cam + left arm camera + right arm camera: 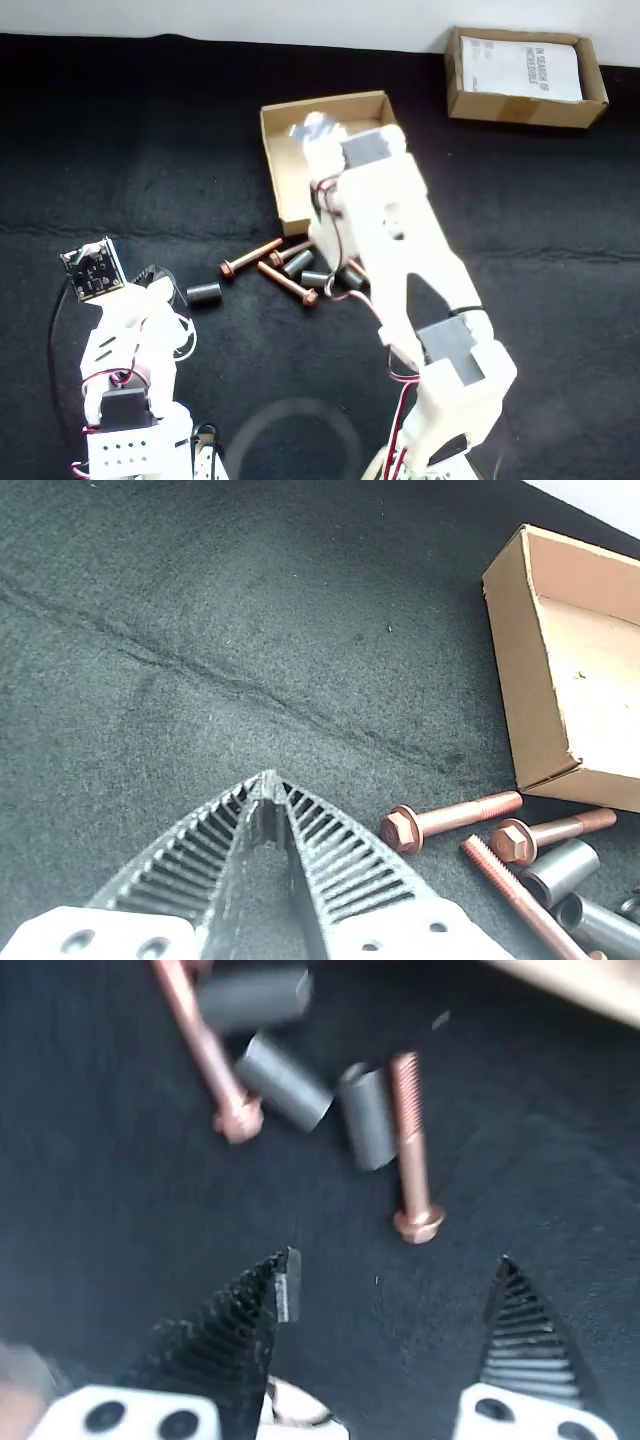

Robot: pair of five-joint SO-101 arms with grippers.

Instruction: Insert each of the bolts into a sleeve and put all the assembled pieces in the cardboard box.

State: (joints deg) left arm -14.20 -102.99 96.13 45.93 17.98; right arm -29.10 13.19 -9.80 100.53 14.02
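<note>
Copper bolts (252, 257) and grey sleeves (204, 294) are left unassembled beside the seemingly empty cardboard box (290, 172). The left gripper (268, 778) is closed on nothing, and the right gripper (395, 1264) is spread wide.

Overhead cam is fixed up high, looking down over the whole black surface (150, 130) from the arms' side. Left wrist cam sits low and close, peering along the left end effector (265, 780). The right one does the same past the right end effector (395, 1265). All three catch the bolts (288, 281) and sleeves (298, 264), and overhead and left wrist also share the cardboard box (295, 185).
</note>
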